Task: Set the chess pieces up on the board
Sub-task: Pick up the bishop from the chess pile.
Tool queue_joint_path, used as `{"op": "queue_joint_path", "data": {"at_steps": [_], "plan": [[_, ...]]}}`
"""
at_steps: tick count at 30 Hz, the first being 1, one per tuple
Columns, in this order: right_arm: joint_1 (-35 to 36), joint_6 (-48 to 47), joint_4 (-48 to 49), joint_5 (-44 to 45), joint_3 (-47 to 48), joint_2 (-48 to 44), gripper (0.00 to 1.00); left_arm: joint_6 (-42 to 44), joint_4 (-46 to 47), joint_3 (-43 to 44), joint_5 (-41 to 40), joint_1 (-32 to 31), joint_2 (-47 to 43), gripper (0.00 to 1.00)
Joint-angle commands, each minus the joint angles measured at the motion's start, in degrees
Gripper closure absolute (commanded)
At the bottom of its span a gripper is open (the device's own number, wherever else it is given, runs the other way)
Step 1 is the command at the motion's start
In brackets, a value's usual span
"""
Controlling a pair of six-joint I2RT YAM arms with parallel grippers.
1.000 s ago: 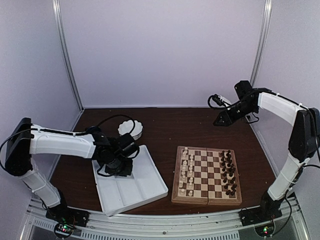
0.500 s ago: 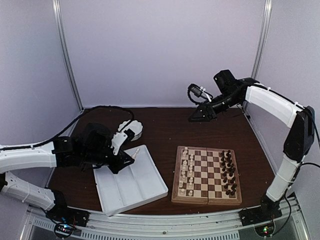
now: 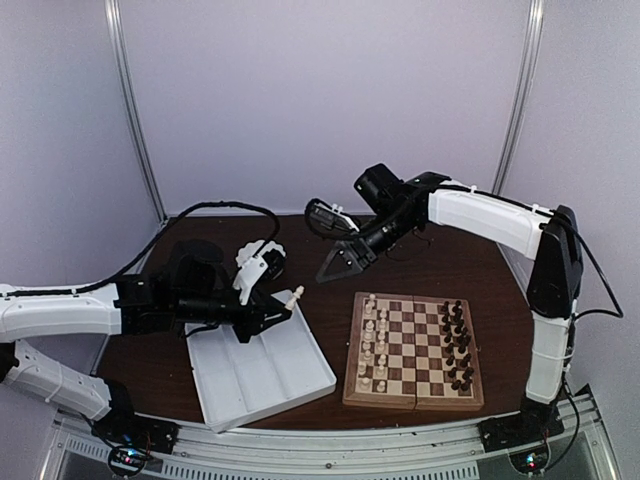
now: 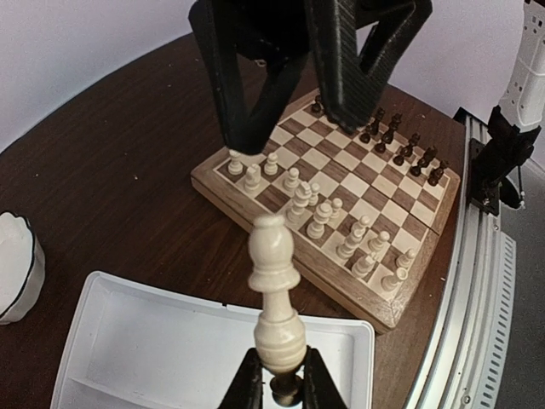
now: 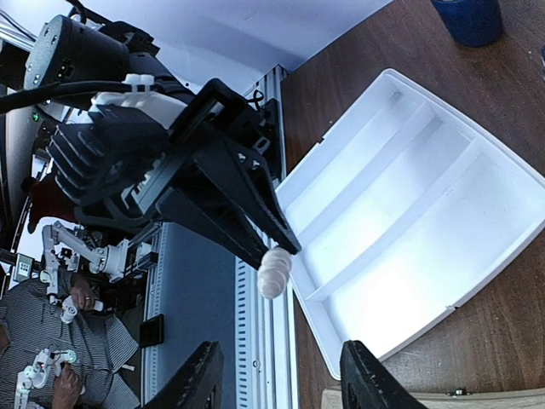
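Observation:
My left gripper is shut on the base of a cream chess piece, held in the air over the white tray's right edge. The piece points towards the board. My right gripper hangs open just behind the board's left corner and faces the left gripper. The cream piece lies ahead of its spread fingers, apart from them. Cream pieces fill the board's left columns and dark pieces its right columns.
The white divided tray lies left of the board. A white scalloped bowl stands behind the tray. A blue object sits on the brown table. Metal rails run along the near edge.
The left gripper lifted the cream piece out of the tray and carried it right. The right arm swept from the back right corner to left of the board, and its jaws widened.

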Motion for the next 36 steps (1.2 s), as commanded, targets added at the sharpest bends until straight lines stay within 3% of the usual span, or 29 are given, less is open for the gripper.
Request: {"op": "queue_joint_path", "data": {"at_steps": [1,20,29,36], "plan": [[1.62,2.58,1.69,-3.55,1.75,-0.67,0.49,1.39,4.2,1.51,1.86,-0.32,0.44,0.93],[4.66,3.63,1.16,4.0,3.54,2.19,0.57,1.35,4.22,3.28,3.57,-0.57,1.64,0.93],[4.88,3.45,1.3,2.94,3.22,2.43,0.75,1.55,3.65,3.47,2.93,-0.61,1.96,0.93],[5.49,3.0,0.83,2.83,2.41,2.04,0.7,1.41,3.87,3.37,1.58,-0.61,2.11,0.93]]}}
